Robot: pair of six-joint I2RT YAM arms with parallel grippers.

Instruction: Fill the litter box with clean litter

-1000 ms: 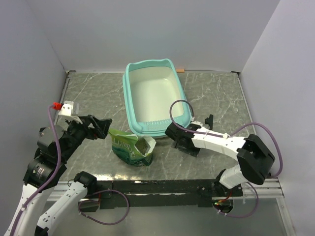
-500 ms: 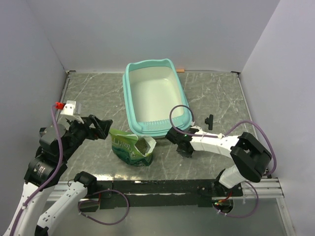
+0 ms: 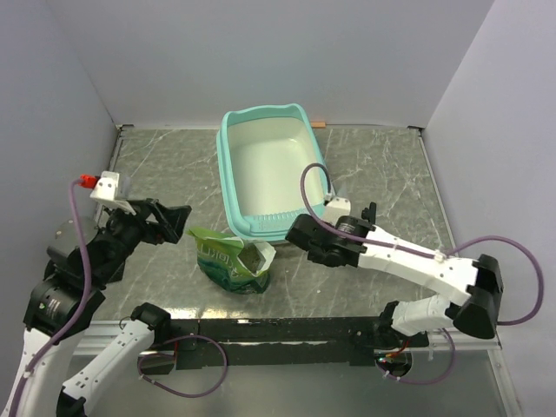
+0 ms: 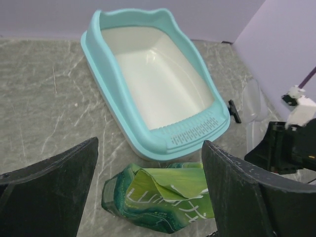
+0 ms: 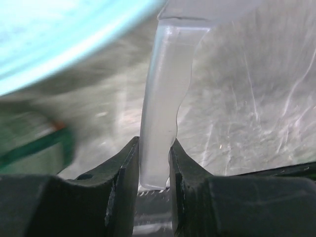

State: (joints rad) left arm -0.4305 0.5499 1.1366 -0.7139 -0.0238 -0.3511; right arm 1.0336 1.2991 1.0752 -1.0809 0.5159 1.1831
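My right hand [image 5: 155, 163] pinches the clear scoop [image 5: 160, 98] handle for digging; left hand [image 4: 148, 168] spread wide, green bag [image 4: 158, 200] just ahead, likely to steady it; litter box [image 4: 104, 66] beyond, unfilled.

The turquoise litter box [image 3: 276, 222] lies flat at the middle of the bench [image 3: 165, 165]. Its far end is near the far edge and its slotted short rim faces the near edge. The whitish inside is bare. Clean litter [image 3: 252, 257] shows as grey-brown granules in the open green bag [image 3: 224, 261], just nearer.
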